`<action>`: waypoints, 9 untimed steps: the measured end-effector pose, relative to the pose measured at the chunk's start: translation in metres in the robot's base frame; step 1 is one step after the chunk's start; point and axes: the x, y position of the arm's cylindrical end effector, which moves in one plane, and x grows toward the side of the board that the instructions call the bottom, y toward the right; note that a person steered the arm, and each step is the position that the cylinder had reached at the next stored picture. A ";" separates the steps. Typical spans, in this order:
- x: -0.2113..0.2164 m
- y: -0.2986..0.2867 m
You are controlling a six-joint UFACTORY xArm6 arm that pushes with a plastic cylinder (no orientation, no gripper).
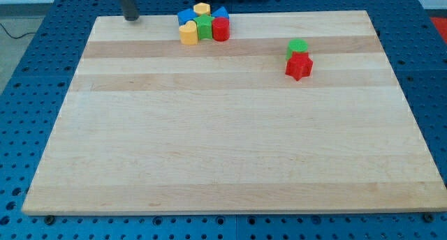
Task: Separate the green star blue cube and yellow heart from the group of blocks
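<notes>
A tight group of blocks sits at the view's top, near the board's top edge. In it are a yellow heart [188, 33] at the lower left, a green star [204, 28] in the middle, a red block [221, 29] at the lower right, a blue cube [185, 17] at the upper left, a small yellow block [202, 8] at the top and a second blue block [221, 14] at the upper right. My tip [131, 19] rests at the board's top edge, left of the group and apart from it.
A green block [297, 47] and a red star [299, 67] touch each other at the view's upper right, away from the group. The wooden board [223, 149] lies on a blue perforated table [28, 72].
</notes>
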 end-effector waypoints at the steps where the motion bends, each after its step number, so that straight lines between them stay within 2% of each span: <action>1: 0.001 0.039; 2: 0.001 0.095; 3: 0.020 0.101; 4: 0.041 0.080; 5: 0.044 0.061; 6: 0.021 0.043; 7: 0.000 0.059; 9: 0.011 0.176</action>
